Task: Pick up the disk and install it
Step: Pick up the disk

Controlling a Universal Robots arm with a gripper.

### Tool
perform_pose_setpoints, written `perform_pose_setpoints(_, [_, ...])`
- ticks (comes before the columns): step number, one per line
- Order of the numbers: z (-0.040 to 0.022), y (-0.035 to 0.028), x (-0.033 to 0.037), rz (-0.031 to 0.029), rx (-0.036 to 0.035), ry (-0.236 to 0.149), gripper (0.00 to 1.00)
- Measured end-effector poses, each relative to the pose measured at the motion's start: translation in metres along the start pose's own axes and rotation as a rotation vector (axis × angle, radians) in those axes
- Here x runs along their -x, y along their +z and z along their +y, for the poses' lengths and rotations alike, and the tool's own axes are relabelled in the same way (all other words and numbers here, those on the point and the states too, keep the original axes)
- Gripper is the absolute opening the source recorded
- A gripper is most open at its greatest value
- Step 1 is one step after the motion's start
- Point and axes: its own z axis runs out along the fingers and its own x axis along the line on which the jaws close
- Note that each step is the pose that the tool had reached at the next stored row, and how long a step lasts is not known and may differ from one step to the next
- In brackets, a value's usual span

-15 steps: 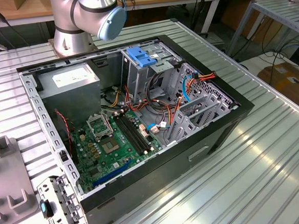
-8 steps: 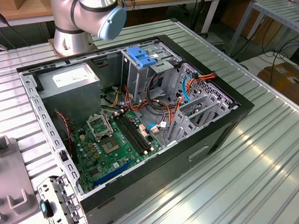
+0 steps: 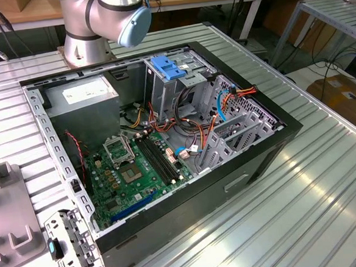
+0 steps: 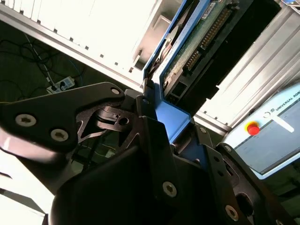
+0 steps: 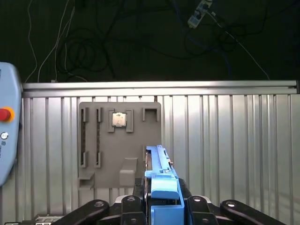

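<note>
Gripper (image 5: 163, 208) clamped on the disk (image 5: 159, 164) by its blue rails, disk edge-on over the ribbed table (image 5: 225, 140), beside a grey tray (image 5: 101, 150), open computer case (image 3: 167, 152) in the exterior view

The arm (image 3: 105, 16) stands on the table (image 3: 304, 186) close to its far edge in the exterior view, one grey joint bent forward. In both wrist views the gripper (image 5: 162, 194) has its black fingers (image 5: 138, 198) pressed on the disk (image 5: 158, 161)

Case (image 3: 190, 221) open on top; cables (image 3: 179, 126) clutter gap btw drive cage (image 3: 160, 95) & mobo (image 3: 138, 170).
</note>
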Motion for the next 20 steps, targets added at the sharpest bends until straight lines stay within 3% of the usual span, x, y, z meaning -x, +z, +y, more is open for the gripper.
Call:
perform_pose_setpoints(7, [-0.0085,-0.0025,0.0002,-0.0001,-0.0001,0.000,0.37])
perform_pose_setpoints(20, [-0.0396,-0.0035,0.0008,0.0000,0.0000,0.000,0.37])
